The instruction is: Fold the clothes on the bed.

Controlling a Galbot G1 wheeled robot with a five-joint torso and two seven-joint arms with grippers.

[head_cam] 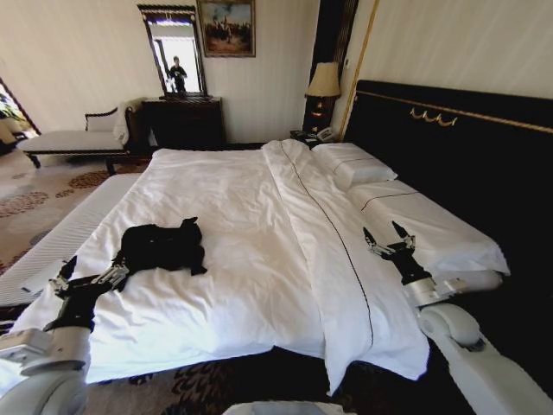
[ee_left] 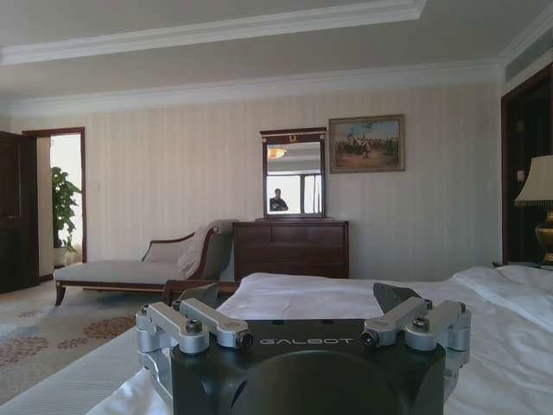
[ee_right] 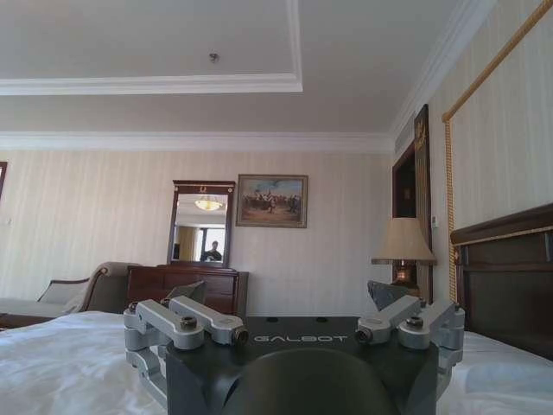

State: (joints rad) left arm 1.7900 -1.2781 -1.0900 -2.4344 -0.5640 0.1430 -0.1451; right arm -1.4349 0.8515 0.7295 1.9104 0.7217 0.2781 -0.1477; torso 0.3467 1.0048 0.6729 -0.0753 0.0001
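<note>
Grippers, our left (head_cam: 91, 275) and right (head_cam: 386, 237), hover open and empty; black T-shirt (head_cam: 162, 245), lower left, lies crumpled, unfolded, on the bed (head_cam: 259, 285).

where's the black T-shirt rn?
Head view: the black T-shirt lies crumpled on the white duvet, on the robot's left side of the bed, just beyond the open left gripper.

Head view: high above the side of the bed (head_cam: 233, 199), angled forward and down across the duvet toward the far wall. Left wrist view: low, just over the mattress behind the left hand (ee_left: 302, 322), facing level across the bed. Right wrist view: equally low behind the right hand (ee_right: 294, 318), beside the headboard (ee_right: 510, 268), facing likewise. Common to all three: mirror (head_cam: 174, 50), painting (head_cam: 226, 28), dresser (head_cam: 184, 121).
</note>
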